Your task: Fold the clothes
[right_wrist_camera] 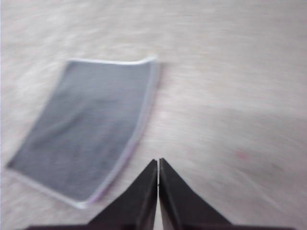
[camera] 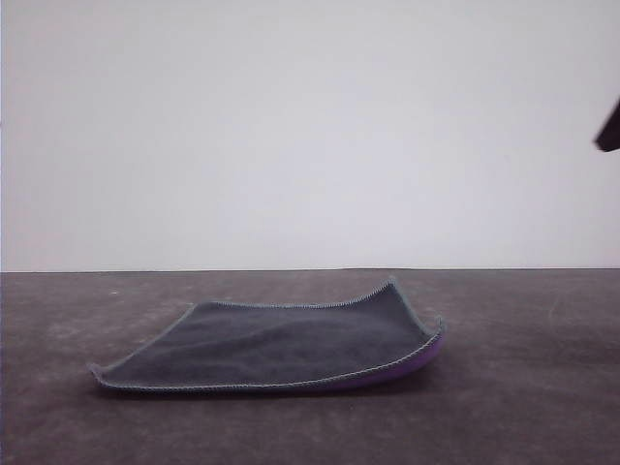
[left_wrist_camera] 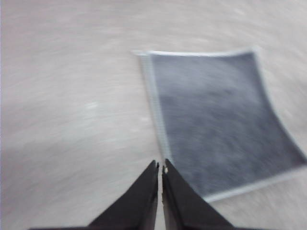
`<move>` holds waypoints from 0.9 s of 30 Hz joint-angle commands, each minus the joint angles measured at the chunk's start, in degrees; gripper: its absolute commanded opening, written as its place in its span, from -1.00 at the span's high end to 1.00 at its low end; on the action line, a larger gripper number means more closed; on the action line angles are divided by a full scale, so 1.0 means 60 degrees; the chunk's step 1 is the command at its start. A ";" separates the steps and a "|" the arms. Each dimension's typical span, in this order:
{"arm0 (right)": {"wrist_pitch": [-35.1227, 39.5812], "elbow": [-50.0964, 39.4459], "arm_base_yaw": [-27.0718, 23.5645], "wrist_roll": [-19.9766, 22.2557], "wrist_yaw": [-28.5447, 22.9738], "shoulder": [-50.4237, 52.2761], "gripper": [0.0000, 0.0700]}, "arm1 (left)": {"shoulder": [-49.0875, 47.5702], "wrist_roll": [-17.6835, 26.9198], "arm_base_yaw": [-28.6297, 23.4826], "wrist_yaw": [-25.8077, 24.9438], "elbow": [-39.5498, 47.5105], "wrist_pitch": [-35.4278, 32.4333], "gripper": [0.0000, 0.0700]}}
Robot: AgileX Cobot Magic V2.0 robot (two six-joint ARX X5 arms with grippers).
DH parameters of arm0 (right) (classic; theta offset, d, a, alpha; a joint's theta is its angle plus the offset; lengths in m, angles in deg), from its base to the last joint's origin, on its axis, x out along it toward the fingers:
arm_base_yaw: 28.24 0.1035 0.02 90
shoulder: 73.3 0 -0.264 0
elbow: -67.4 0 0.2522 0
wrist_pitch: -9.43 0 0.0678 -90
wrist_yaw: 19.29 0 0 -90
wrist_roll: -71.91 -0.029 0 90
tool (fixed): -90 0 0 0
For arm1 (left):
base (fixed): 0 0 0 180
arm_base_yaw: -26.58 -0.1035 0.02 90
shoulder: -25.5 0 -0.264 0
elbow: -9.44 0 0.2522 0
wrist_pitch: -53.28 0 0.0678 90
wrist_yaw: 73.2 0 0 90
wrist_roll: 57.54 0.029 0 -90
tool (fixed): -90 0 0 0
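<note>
The cloth [camera: 291,344] lies flat, grey side up, mid-table [camera: 542,407]; my left pincer [left_wrist_camera: 159,167] and right pincer [right_wrist_camera: 158,163], both pressed together (empty), flank its opposite edges, about equally near.

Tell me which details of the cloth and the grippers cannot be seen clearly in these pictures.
- Cloth underside: front view shows just a purple sliver at its right edge; the grey top hides the rest.
- Cloth stitching: smeared by motion blur in both wrist views.
- Dark shape at the front view's right edge: cut off, only the tip of the right gripper shows.
- Left gripper and right gripper: bases cut off by the frame.
</note>
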 commanded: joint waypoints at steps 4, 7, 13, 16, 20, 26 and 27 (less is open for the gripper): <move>0.0404 0.0109 0.0556 0.0114 0.0058 -0.0328 0.98 | 0.0239 0.0247 0.0323 -0.0049 -0.0160 -0.0136 0.99; 0.0577 0.0109 0.0654 0.0131 0.0024 -0.0369 0.38 | 0.0259 0.0236 0.0318 -0.0049 -0.0160 -0.0195 0.67; 0.0648 0.0109 0.0653 0.0089 0.0021 -0.0374 -0.57 | 0.0237 0.0019 0.0318 -0.0049 -0.0160 -0.0264 -0.39; 0.0650 0.0109 0.0653 -0.0049 0.0022 -0.0386 -0.57 | 0.0244 -0.0490 0.0311 -0.0052 -0.0160 -0.0320 -0.36; 0.0735 0.0125 0.0649 -0.0852 0.0047 -0.0533 -0.50 | 0.0467 -0.1021 0.0108 -0.0245 -0.0160 -0.0362 -0.38; 0.0955 0.0374 0.0583 -0.1720 0.0545 -0.1486 -0.49 | 0.1604 -0.1260 -0.0604 -0.1747 -0.0160 -0.0806 -0.59; 0.1110 0.0407 0.0569 -0.1842 0.0717 -0.1715 -0.49 | 0.1855 -0.1371 -0.0735 -0.2040 -0.0160 -0.1019 -0.59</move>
